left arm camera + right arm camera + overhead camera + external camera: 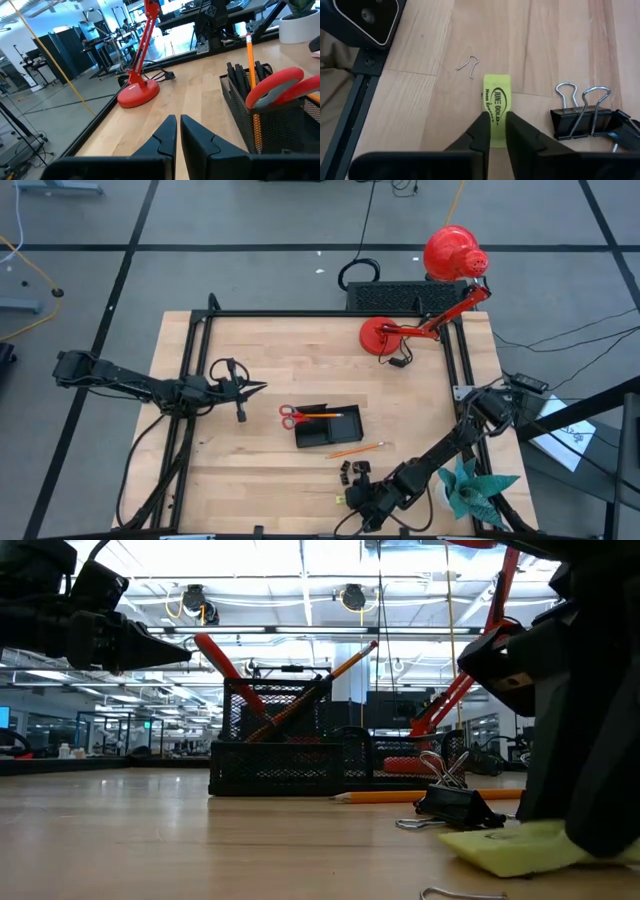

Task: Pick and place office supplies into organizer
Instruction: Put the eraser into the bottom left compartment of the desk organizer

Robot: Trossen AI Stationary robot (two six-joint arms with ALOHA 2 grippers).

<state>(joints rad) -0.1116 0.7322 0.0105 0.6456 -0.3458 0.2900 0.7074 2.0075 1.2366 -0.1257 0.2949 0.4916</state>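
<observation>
Yellow-green piece (pixel 496 107) pinched edge-on by right pincer (pixel 494 131), low at counter (pixel 270 370) near edge. Fingers (pixel 480 131) clamped on narrow sides only, piece flat on wood. Black binder clips (pixel 584 120) just beside, loose bent staple (pixel 468 65) near. Farther out: orange pencil (pixel 356 449) lying on counter between clips and black organizer (pixel 328 426). Organizer mid-counter, already holding red-handled scissors (pixel 292 416) and pencils. Left pincer (pixel 176 134) pressed together, empty, hovering well apart on organizer's far side, waiting. Red desk lamp (pixel 452 265) at back corner, teal paper plant (pixel 473 487) beside right arm.

Risks, judged: thin slippery piece squirting out or rotating on lift from shallow grip; fingers scraping wood; swing toward organizer clipping binder clips or rolling pencil off line.
</observation>
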